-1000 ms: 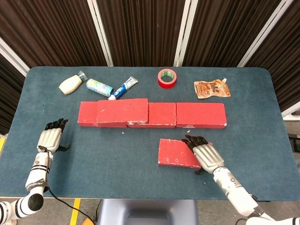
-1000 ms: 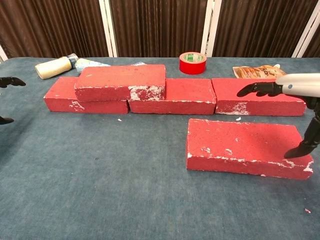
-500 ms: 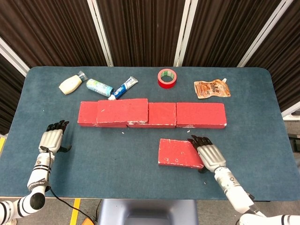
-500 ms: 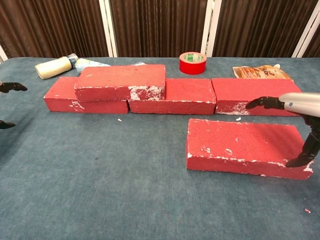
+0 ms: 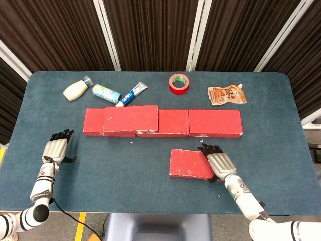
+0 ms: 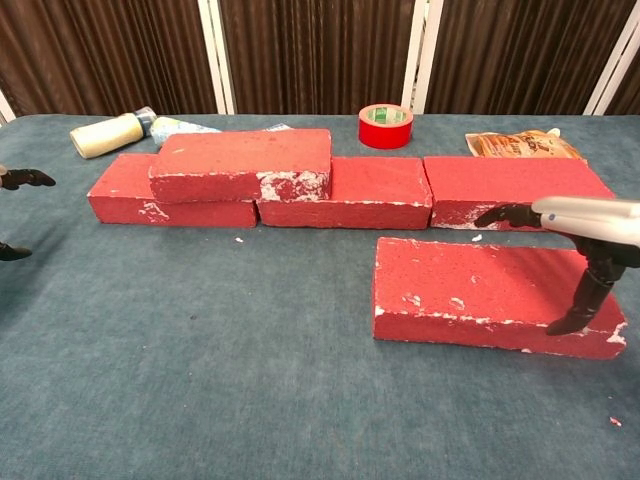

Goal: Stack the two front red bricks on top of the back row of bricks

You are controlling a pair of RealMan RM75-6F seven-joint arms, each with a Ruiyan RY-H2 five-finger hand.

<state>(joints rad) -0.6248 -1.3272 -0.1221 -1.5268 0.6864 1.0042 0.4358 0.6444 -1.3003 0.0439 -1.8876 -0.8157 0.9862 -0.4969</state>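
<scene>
Three red bricks form the back row (image 5: 214, 123) (image 6: 515, 190). Another red brick (image 5: 130, 119) (image 6: 242, 160) lies stacked on the row's left part. One front red brick (image 5: 187, 163) (image 6: 470, 290) lies flat on the table. My right hand (image 5: 219, 161) (image 6: 580, 220) is over that brick's right end, fingers stretched above the top and thumb pointing down at its near side; it holds nothing. My left hand (image 5: 54, 148) (image 6: 18, 180) hovers with spread fingers at the table's left, holding nothing; the chest view shows only its fingertips.
Along the back lie a cream bottle (image 5: 75, 91), a green-white tube (image 5: 106, 93), a blue-white tube (image 5: 133, 94), a red tape roll (image 5: 179, 83) (image 6: 386, 124) and an orange pouch (image 5: 226, 95). The blue table (image 5: 125, 165) ends close behind both hands.
My right hand pulled back toward the brick's right end, then edged left and sank lower over it. The front brick has not moved. My left hand barely shifted.
</scene>
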